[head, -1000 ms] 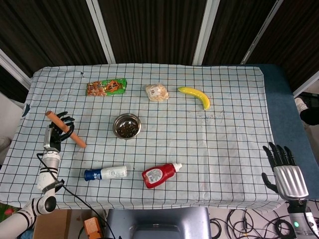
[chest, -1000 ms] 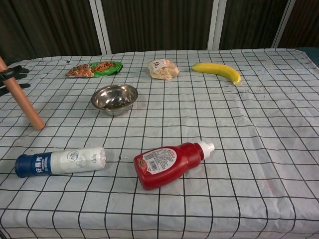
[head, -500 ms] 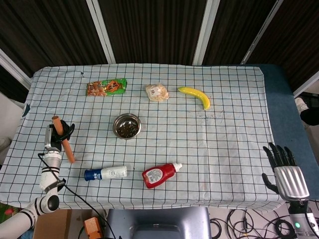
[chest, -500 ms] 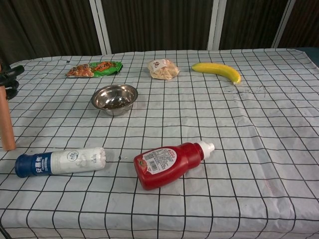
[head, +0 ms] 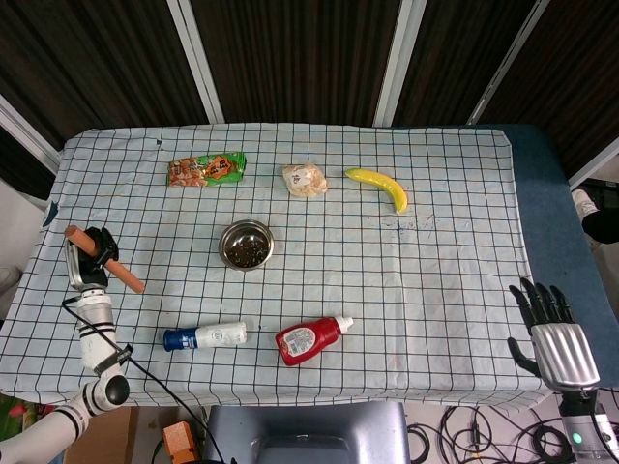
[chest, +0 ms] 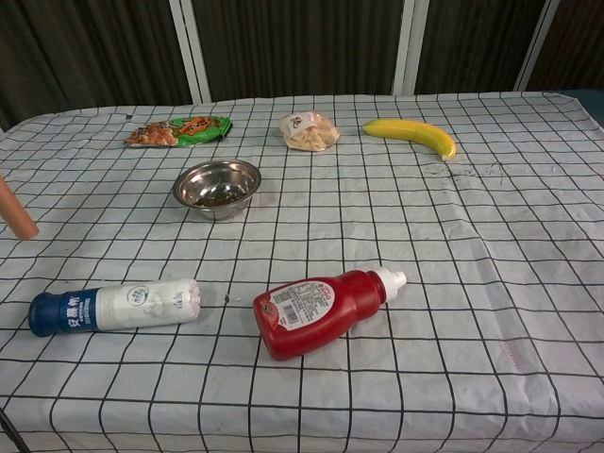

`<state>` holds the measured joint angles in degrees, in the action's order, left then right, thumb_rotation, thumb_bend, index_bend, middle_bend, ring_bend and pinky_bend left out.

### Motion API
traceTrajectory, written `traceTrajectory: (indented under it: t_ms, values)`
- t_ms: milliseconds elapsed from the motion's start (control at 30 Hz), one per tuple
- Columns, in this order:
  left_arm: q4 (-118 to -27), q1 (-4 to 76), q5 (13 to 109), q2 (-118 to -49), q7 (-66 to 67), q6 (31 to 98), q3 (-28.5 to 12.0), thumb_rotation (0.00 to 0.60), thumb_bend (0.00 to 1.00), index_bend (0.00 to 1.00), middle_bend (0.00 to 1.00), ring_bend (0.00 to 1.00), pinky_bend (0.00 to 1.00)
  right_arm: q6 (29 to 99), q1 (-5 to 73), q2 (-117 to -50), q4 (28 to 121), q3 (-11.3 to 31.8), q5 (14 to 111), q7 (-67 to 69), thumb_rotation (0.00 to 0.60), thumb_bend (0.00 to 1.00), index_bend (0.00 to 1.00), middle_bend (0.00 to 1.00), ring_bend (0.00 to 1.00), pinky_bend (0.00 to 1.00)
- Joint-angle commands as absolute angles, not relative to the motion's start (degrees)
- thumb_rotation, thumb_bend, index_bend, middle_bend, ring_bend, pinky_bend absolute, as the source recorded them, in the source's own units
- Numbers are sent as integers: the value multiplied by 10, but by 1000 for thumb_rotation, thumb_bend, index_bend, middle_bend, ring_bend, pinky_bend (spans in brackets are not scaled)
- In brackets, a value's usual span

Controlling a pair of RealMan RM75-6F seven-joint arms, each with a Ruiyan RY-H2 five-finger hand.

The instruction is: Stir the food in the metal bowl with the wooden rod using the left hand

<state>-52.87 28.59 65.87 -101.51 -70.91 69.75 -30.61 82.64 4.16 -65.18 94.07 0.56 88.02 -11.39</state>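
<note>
My left hand (head: pixel 94 253) grips the wooden rod (head: pixel 104 259) near the table's left edge, the rod slanting from upper left to lower right. In the chest view only the rod's lower end (chest: pixel 16 209) shows at the left border; the hand is out of that frame. The metal bowl (head: pixel 246 244) with dark food in it stands mid-table, well to the right of the rod (chest: pixel 217 186). My right hand (head: pixel 549 327) hangs off the table's near right corner, fingers spread, holding nothing.
A white tube with a blue cap (head: pixel 205 336) and a red ketchup bottle (head: pixel 311 338) lie near the front edge. A green snack packet (head: pixel 207 169), a small clear bag (head: pixel 305 179) and a banana (head: pixel 379 188) lie along the back.
My left hand has carried the rod leftward and back, nearly out of the chest view, and the rod has tilted again. The right hand has not moved.
</note>
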Motion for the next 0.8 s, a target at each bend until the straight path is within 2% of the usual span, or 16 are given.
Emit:
traceTrajectory:
  t_ms: [33, 167, 333, 533, 800]
  values:
    - [-489, 305, 690, -1046, -721, 756, -317, 600, 914, 1000, 1000, 993, 1000, 823, 43, -651, 942, 5, 879, -115, 600, 314, 0, 0, 0, 0]
    - [-463, 334, 716, -1064, -712, 778, -310, 600, 999, 1000, 1000, 976, 1000, 819, 43, -649, 945, 3, 878, -115, 600, 314, 0, 0, 0, 0]
    - [-465, 380, 725, -1074, -679, 765, -313, 600, 1000, 1000, 1000, 957, 1000, 822, 42, -646, 947, 3, 880, -108, 600, 314, 0, 0, 0, 0]
    - [-452, 459, 713, -1096, -634, 728, -337, 600, 1000, 1000, 1000, 955, 1000, 819, 43, -639, 947, 4, 876, -96, 600, 313, 0, 0, 0, 0]
    - [-350, 557, 697, -1153, -626, 673, -351, 600, 999, 1000, 1000, 955, 1000, 799, 49, -631, 942, 10, 854, -79, 600, 313, 0, 0, 0, 0]
